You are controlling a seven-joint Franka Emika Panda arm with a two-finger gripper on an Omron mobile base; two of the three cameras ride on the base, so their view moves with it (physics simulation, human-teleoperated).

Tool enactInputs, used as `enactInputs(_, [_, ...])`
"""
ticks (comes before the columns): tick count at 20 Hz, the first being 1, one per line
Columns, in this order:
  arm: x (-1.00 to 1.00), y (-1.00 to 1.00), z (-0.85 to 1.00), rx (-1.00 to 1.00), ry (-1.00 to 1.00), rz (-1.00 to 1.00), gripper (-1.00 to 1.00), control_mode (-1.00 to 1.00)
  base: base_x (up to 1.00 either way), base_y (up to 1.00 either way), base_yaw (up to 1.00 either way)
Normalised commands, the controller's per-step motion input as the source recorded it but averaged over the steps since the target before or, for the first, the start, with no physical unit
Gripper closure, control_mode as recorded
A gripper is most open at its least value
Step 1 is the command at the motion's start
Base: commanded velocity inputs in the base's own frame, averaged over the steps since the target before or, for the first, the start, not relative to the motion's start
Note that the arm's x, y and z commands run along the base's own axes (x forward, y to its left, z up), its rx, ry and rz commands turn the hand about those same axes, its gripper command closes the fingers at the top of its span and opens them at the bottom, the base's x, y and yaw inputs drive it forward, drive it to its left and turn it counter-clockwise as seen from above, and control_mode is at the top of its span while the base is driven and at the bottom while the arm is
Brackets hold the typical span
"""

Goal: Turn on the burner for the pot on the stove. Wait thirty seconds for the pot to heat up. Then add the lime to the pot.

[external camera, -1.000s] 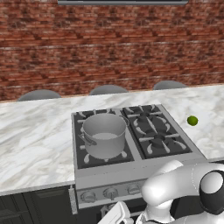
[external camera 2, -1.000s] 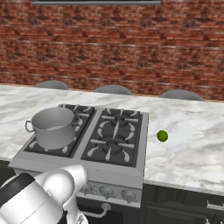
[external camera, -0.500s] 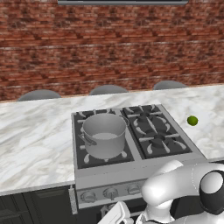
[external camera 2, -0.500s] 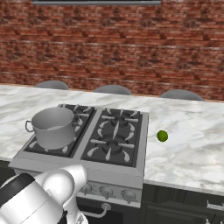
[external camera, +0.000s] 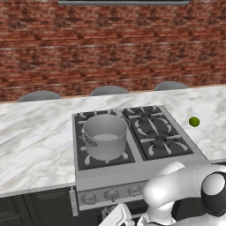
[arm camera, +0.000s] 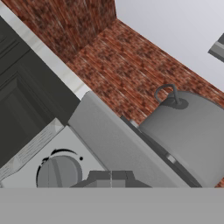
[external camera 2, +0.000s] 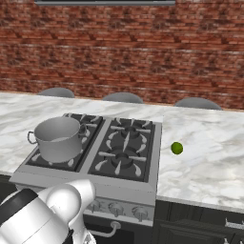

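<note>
A red brick wall is running behind the marble desk [external camera: 35, 132], and the stove [external camera: 145, 170] is sitting sunk into that desk as the landmark for everything else. The pot [external camera: 105, 136] is standing upright on the stove's front-left burner, presumably so that one knob can heat it. The lime [external camera: 194, 122] is lying on the desk just to the right of the stove, well apart from the pot, waiting for the later step.

The arm is reaching low in front of the stove's knob row, which suits the first step of lighting the burner. The gripper [arm camera: 111, 176] is clenched with nothing between its tips, hovering just beside a round knob [arm camera: 57, 173]; whether it is touching the knob I cannot tell.

The hand view is giving the close look at that knob and the pot's side handle from below the stove's front edge. The two base views are giving instead the stove's whole top, the lime [external camera 2: 177, 148] and the pot's open mouth.
</note>
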Motion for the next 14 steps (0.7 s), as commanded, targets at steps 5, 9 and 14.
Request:
enactInputs(5, [0.00, 0.00, 0.00, 0.00, 0.00, 0.00, 1.00, -1.00, 0.00, 0.00, 0.00])
enactInputs(9, [0.00, 0.00, 0.00, 0.00, 0.00, 0.00, 1.00, -1.00, 0.00, 0.00, 0.00])
enactInputs(14, [0.00, 0.00, 0.00, 0.00, 0.00, 0.00, 1.00, -1.00, 0.00, 0.00, 0.00])
